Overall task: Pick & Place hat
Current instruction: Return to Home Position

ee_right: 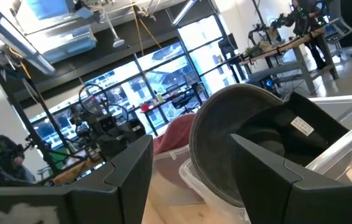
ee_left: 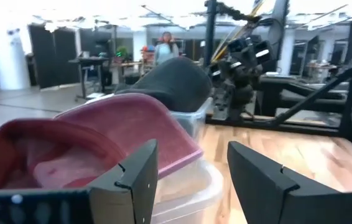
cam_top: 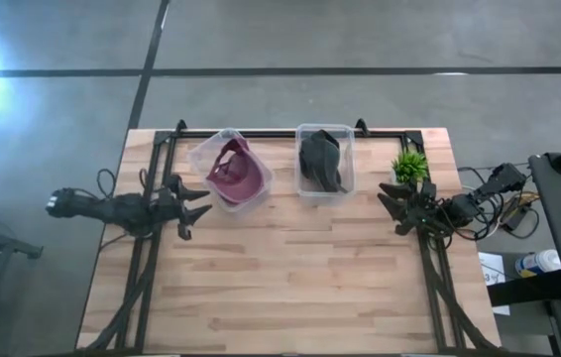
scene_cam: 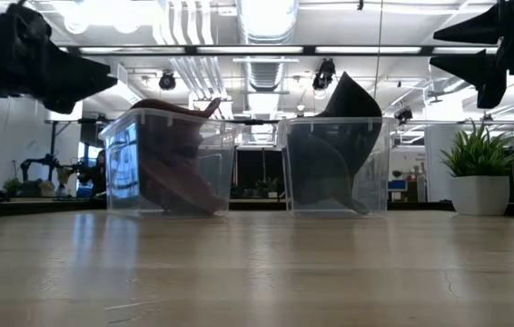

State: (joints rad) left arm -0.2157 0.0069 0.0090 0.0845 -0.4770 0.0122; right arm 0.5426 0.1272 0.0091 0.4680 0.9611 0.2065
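A maroon cap (cam_top: pixel 235 173) sits in a clear plastic bin (cam_top: pixel 203 154) on the far left part of the table; its brim sticks up over the rim (ee_left: pixel 132 121). A dark grey cap (cam_top: pixel 322 162) stands in a second clear bin (cam_top: pixel 301 136) to its right, rising above the rim (ee_right: pixel 257 137). My left gripper (cam_top: pixel 199 203) hovers open just left of the maroon bin, above the table. My right gripper (cam_top: pixel 390 203) hovers open to the right of the grey bin. Neither holds anything.
A small potted plant (cam_top: pixel 410 166) stands at the far right of the table, close to my right gripper. A black frame rail (cam_top: pixel 280 131) runs along the far edge behind the bins. The near half of the wooden table (cam_top: pixel 290 288) is bare wood.
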